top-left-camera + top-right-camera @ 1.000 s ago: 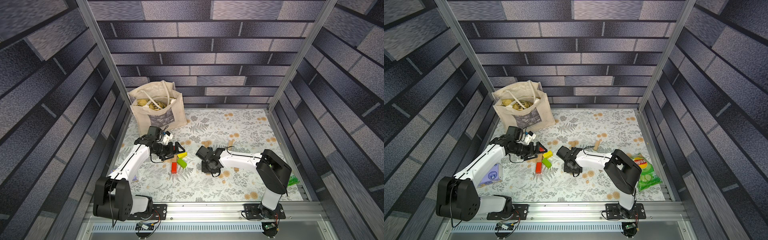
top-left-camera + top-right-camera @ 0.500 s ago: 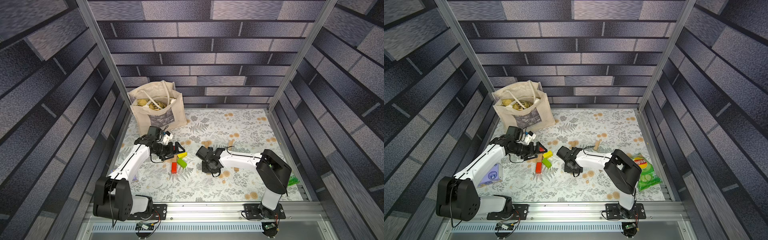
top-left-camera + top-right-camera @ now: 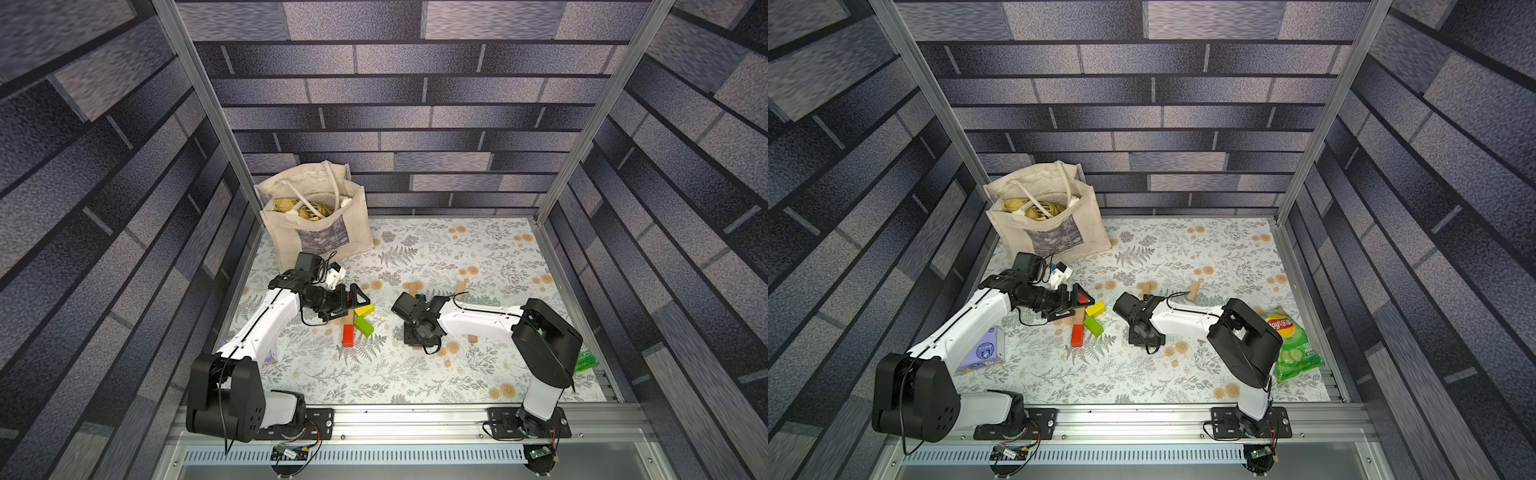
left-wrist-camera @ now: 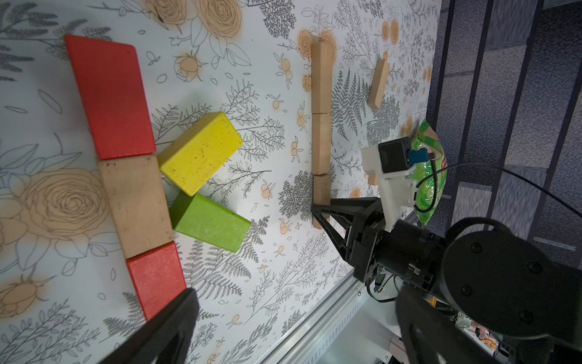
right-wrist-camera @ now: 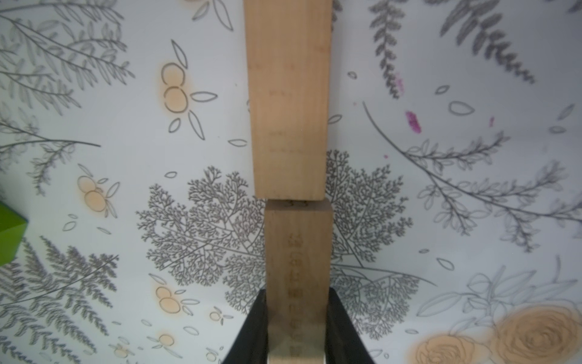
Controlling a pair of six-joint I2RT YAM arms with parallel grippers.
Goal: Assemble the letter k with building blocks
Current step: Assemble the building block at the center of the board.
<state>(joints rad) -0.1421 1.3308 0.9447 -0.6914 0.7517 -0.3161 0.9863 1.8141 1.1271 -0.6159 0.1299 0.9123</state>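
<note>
A coloured letter k lies flat in the left wrist view: a red block point(image 4: 110, 94), a tan block point(image 4: 135, 205) and a second red block point(image 4: 157, 277) form the spine, and a yellow block point(image 4: 201, 151) and a green block point(image 4: 211, 220) slant off its middle. My left gripper point(image 4: 293, 315) hovers open over it, holding nothing. Beside it three tan blocks point(image 4: 321, 141) lie end to end. My right gripper point(image 5: 297, 327) is shut on the nearest tan block point(image 5: 297, 283), which butts against its neighbour point(image 5: 288, 110). In both top views the grippers point(image 3: 357, 299) point(image 3: 1142, 336) sit mid-table.
A cloth tote bag point(image 3: 316, 220) stands at the back left. A purple tissue pack point(image 3: 980, 351) lies under the left arm. A green chips bag point(image 3: 1291, 345) lies at the right edge. Loose tan blocks point(image 3: 461, 286) point(image 3: 471, 338) lie near the right arm.
</note>
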